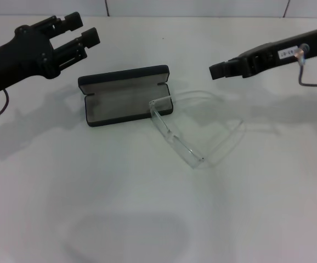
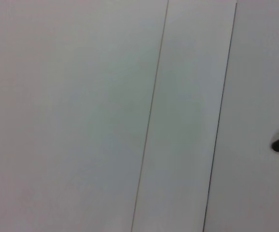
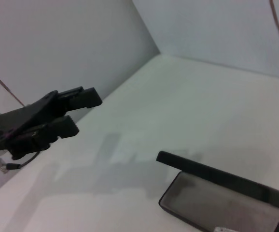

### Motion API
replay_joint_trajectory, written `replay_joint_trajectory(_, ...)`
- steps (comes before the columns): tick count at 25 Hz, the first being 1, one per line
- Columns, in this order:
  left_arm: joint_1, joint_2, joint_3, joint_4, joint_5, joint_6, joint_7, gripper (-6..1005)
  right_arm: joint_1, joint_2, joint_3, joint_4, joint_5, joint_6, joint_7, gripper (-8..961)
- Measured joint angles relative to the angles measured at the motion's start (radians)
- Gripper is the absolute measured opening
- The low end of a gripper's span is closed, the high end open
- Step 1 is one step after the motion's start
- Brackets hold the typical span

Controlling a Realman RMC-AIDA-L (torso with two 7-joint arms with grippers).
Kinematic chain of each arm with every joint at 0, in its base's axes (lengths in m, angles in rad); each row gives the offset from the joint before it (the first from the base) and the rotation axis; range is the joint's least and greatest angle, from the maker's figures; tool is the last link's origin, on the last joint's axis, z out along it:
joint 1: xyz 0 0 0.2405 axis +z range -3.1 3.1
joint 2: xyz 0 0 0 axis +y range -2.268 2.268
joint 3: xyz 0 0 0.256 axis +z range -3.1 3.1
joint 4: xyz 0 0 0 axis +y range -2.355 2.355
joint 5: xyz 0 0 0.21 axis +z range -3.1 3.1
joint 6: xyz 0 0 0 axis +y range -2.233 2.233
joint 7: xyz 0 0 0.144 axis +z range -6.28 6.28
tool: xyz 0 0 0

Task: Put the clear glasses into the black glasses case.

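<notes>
The black glasses case (image 1: 124, 76) lies open on the white table, lid raised at the back and grey lining showing. It also appears in the right wrist view as the case (image 3: 221, 193). The clear glasses (image 1: 172, 134) lie unfolded on the table just right of the case, with one end of the frame resting on the case's right edge. My left gripper (image 1: 84, 30) hovers open above and behind the case's left end, and it shows as the left gripper (image 3: 76, 111) in the right wrist view. The right gripper (image 1: 220, 70) hangs above the table, right of the case and behind the glasses.
The white table (image 1: 147, 208) stretches toward me in front of the case and glasses. A pale panelled wall (image 2: 130, 116) fills the left wrist view and runs along the table's far edge.
</notes>
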Motion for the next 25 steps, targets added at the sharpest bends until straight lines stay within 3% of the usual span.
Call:
replay_joint_trajectory(7,0.025,0.004,0.0,0.001,0.008,0.0,0.006,571,0.201,-0.027,0.0,0.185,-0.1,-0.064,0.057,88)
replay_joint_trajectory(15,0.035,0.042,0.001,0.01,0.081,-0.001,0.021,568,0.372,0.022,-0.031,0.334,-0.265,-0.06,0.121,306)
replay_joint_trajectory(22,0.069,0.05,0.008,0.112,0.258,0.005,0.022,565,0.466,0.025,-0.162,0.432,-0.261,0.054,0.185,449)
replay_joint_trajectory(24,0.07,0.047,0.01,0.125,0.286,0.012,0.021,564,0.486,0.025,-0.187,0.462,-0.249,0.073,0.193,622)
replay_joint_trajectory(25,0.071,0.046,0.01,0.129,0.294,0.015,0.02,564,0.496,0.025,-0.203,0.476,-0.239,0.086,0.197,622)
